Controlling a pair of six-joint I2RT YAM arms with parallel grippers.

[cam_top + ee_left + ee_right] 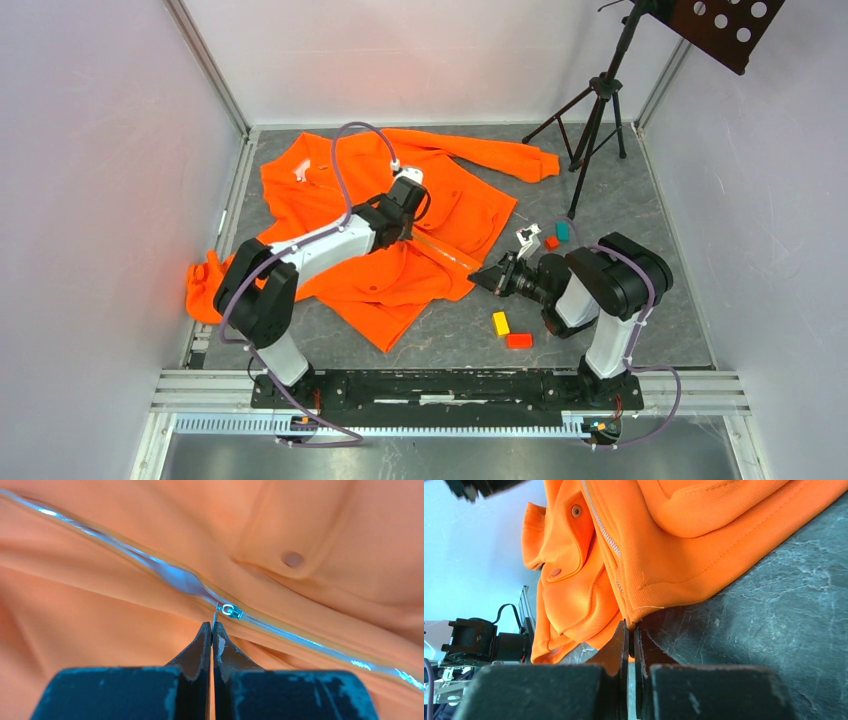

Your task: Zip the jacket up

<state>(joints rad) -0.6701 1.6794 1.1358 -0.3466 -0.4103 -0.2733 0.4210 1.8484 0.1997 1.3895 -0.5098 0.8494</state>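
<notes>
The bright orange jacket lies spread on the grey floor, collar at the far left, hem toward the right. My left gripper is over its middle, shut on the thin metal pull tab of the zipper slider. The pale zipper is closed to the right of the slider and gapes open to its left. My right gripper is shut on the jacket's bottom hem at the foot of the zipper. The zipper runs up from there in the right wrist view.
Small blocks lie near the right arm: yellow, orange-red, red and teal. A black tripod stands at the back right. White walls close in the floor on three sides.
</notes>
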